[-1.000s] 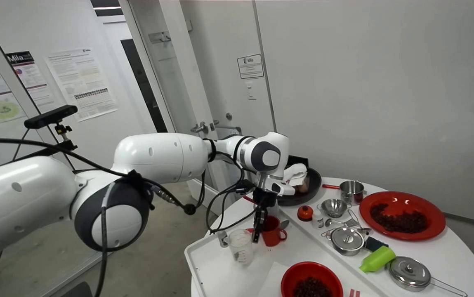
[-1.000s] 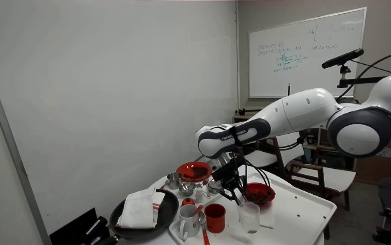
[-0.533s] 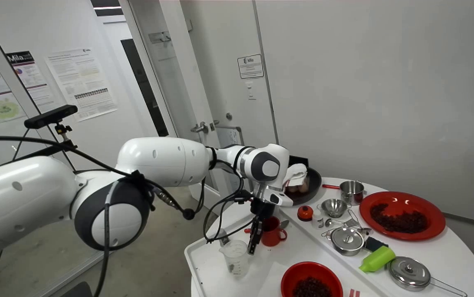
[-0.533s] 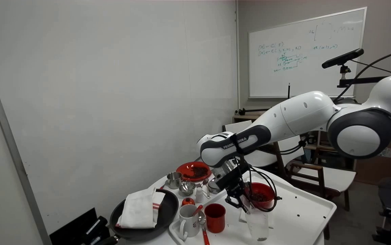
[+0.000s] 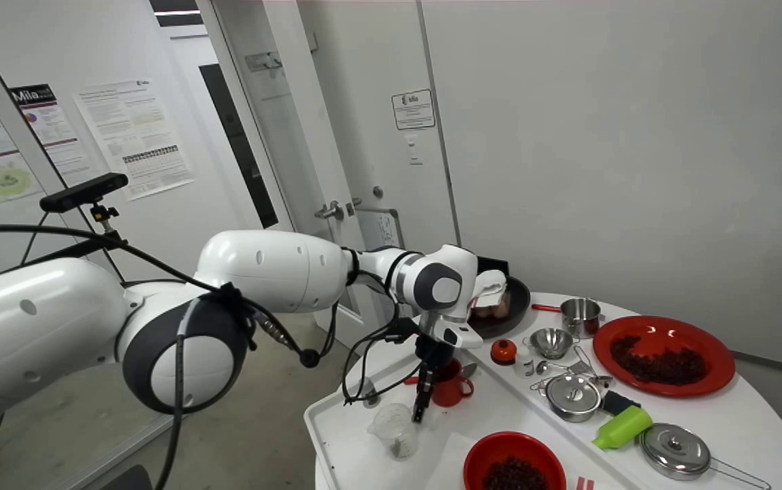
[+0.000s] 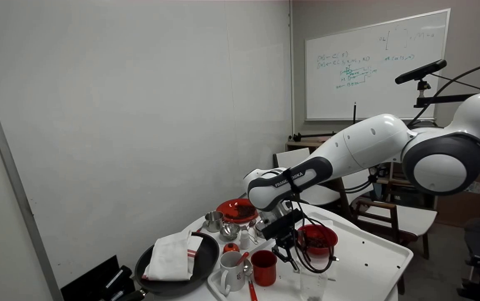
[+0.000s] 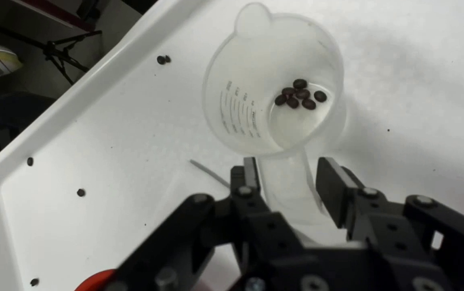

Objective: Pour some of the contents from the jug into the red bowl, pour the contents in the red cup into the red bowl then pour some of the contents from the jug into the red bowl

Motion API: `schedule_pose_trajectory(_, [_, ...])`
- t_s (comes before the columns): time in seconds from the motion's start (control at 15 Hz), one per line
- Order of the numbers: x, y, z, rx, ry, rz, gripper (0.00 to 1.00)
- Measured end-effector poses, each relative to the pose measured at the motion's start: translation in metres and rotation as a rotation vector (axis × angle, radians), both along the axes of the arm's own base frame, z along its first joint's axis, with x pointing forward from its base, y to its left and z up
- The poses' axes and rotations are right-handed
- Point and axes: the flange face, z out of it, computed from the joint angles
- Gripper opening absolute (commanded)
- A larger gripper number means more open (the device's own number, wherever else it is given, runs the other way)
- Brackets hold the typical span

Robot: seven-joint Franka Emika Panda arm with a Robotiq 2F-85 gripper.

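Jug (image 7: 248, 72), wrist view: it is standing, seemingly upright, on the white tray (image 7: 114, 226); a few dark beans (image 7: 302, 93) are lying inside;
Handle (image 7: 284, 178), wrist view: it is running between the fingers (image 7: 332, 182) of my gripper (image 7: 291, 177), which are standing apart; a gap is showing beside one; whether the other is touching, I cannot tell;
Red bowl (image 5: 482, 459), in an exterior view: it is standing within the tray, near the jug but not touching, and holding a heap of beans; the frame is cutting off its edge;
Red cup (image 6: 264, 271), in an exterior view: it is standing upright beside the white mug (image 6: 231, 274), a spoon (image 6: 248, 269) lying between them; its floor is not showing, so I cannot tell whether anything is inside;
Jug, the step: I am judging this to be a release, with a pour into the bowl done; whether that is the opening pour or the closing one, I cannot tell;
Handle, the next move: I am needing a wider spread, then a lift straight up, so that neither finger is dragging the jug; if the cup is waiting its turn, I am then needing to reach for it
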Motion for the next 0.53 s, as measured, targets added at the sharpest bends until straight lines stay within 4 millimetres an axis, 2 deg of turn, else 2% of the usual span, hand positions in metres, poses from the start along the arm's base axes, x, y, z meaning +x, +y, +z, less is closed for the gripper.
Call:
schedule_pose_trajectory(0.2, [-0.002, -0.001, -0.004, 0.015, 0.008, -0.017, 0.98])
schedule_pose_trajectory(0.27, [-0.003, -0.002, -0.003, 0.023, 0.008, -0.025, 0.81])
schedule_pose_trajectory(0.4, [0.000, -0.007, 0.002, 0.033, 0.000, -0.054, 0.94])
schedule_pose_trajectory(0.53, [0.002, -0.011, 0.006, 0.037, -0.007, -0.068, 0.98])
